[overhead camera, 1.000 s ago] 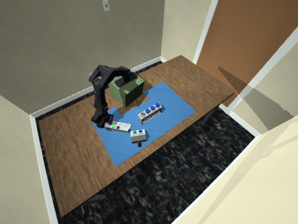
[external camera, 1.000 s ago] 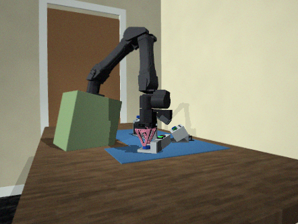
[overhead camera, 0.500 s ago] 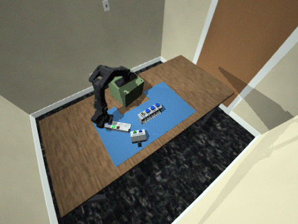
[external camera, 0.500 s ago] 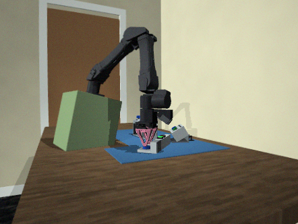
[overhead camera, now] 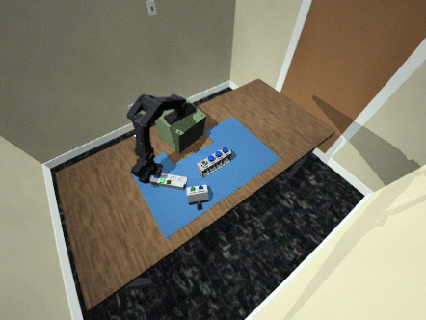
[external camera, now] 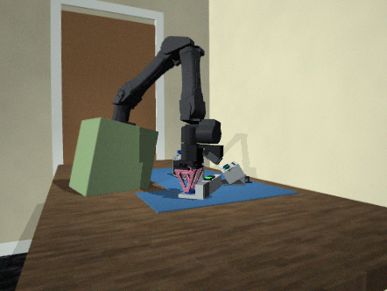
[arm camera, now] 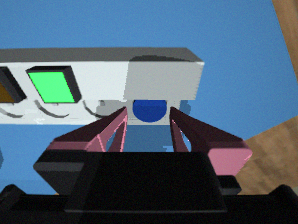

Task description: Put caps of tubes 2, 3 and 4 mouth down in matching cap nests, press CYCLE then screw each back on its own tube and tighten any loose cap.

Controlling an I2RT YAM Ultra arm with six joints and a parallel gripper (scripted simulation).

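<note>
- Wrist view: the gripper (arm camera: 148,117) hangs about half open, its pink fingers straddling a blue cap (arm camera: 150,109) with a gap on each side, so it grips nothing.
- The cap sits in the end nest of the cap tray (arm camera: 162,75); the nest's number cannot be read. The straddle looks like a lineup for closing on the cap.
- Beside it the green lamp (arm camera: 50,85) glows, suggesting the aspirate step is over and recapping is due.
- Top view: the decapping station (overhead camera: 208,169) shows three blue caps (overhead camera: 218,154) on its tubes, one place apparently bare.
- The key box (overhead camera: 198,195) waits nearby on the blue mat (overhead camera: 251,149).
</note>
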